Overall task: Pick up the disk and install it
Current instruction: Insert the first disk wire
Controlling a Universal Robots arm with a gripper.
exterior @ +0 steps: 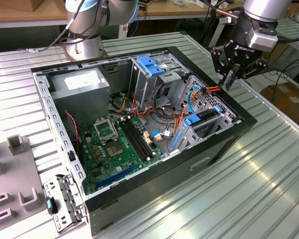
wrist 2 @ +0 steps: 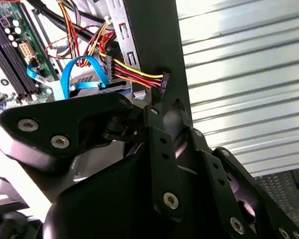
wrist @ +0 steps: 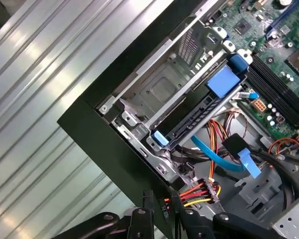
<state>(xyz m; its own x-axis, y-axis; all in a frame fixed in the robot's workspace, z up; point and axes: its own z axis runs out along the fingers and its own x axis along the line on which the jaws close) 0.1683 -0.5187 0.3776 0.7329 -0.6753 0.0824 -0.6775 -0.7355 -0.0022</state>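
Black two-finger gripper (exterior: 229,79) hovering over rim of open black computer case (exterior: 154,199). Gripper part open beside black connector (wrist: 164,205) of red-yellow wire bundle; holding nothing. Blue-framed flat disk (wrist: 197,115) sitting in silvery corner drive cage (wrist: 164,89), below gripper, toward exterior view's left. Disk's long axis running along adjoining case wall. Small blue end tab (wrist: 159,138) lying nearest gripper.

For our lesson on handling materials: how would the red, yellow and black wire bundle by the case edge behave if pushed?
Probably floppy: the wire bundle curves loosely and fans into separate strands. Likely light, being thin wires. Its black connector looks rigid, so it may catch on the case edge.
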